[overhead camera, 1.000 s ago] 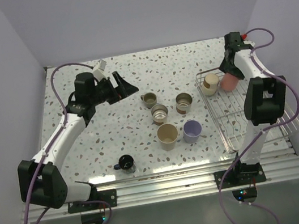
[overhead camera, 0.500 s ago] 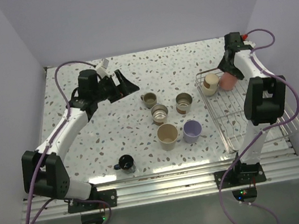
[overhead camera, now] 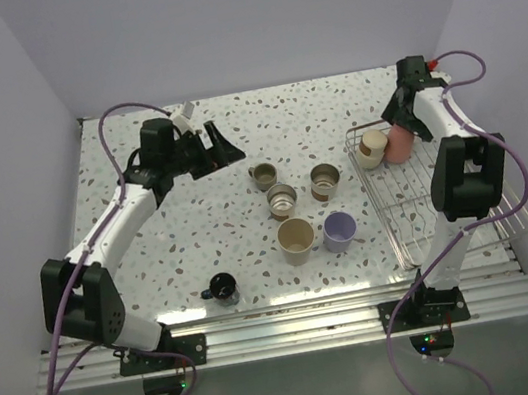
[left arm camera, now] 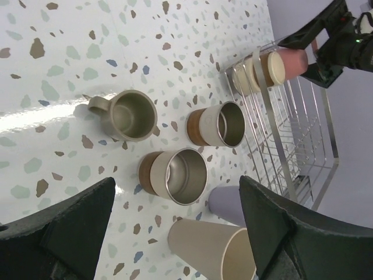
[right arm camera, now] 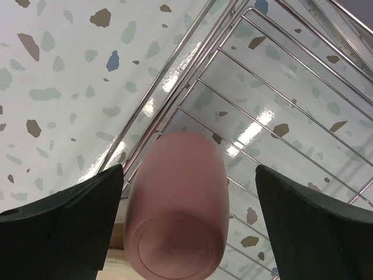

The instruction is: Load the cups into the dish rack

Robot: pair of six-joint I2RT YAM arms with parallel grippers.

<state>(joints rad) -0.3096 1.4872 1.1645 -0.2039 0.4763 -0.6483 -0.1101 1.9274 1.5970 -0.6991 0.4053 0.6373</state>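
Observation:
The wire dish rack [overhead camera: 405, 224] stands at the right. In its far corner a red-pink cup [overhead camera: 399, 143] stands mouth down beside a tan cup [overhead camera: 371, 149]. My right gripper [overhead camera: 398, 122] is open around the pink cup [right arm camera: 178, 216], with a clear gap on the right side. My left gripper [overhead camera: 225, 148] hovers open and empty over the far left of the table. On the table stand an olive-grey mug [overhead camera: 262, 175], two steel cups [overhead camera: 283, 199] [overhead camera: 325, 182], a tan cup [overhead camera: 296, 240], a lavender cup [overhead camera: 339, 231] and a small dark blue cup [overhead camera: 221, 288].
The rack's wires [right arm camera: 280, 105] run under the right gripper [right arm camera: 189, 169]. In the left wrist view the mug [left arm camera: 129, 115], steel cups [left arm camera: 175, 175] [left arm camera: 217, 124] and rack [left arm camera: 291, 134] lie ahead of the left gripper [left arm camera: 176, 182]. Walls close in on three sides.
My right gripper has opened and let go of the pink cup, which now rests in the rack. The left arm has shifted slightly to the right.

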